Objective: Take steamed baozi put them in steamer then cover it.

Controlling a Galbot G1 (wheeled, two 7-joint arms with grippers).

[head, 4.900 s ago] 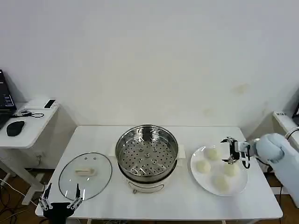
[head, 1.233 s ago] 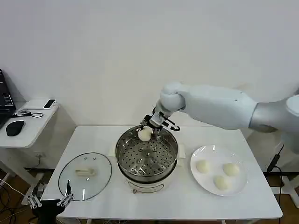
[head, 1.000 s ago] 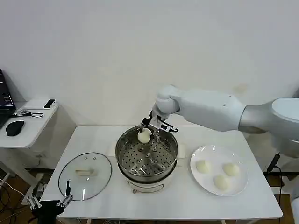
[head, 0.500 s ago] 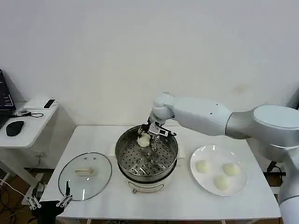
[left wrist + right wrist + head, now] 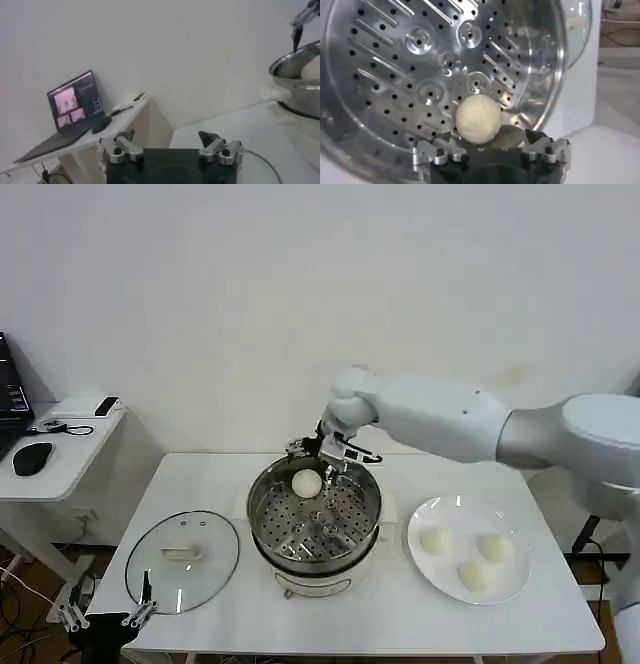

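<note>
My right gripper (image 5: 322,454) hangs spread above the steamer's (image 5: 372,514) far rim; one baozi (image 5: 306,482) rests inside, three wait on the plate (image 5: 510,586) to its right, nearest this arm.

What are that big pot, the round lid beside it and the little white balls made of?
The steamer looks like polished stainless steel: mirror-bright walls and a perforated tray. The cover seems clear glass with a metal rim, since the table shows through it. The baozi in the steamer looks like soft matte dough, smooth and pale cream.
</note>
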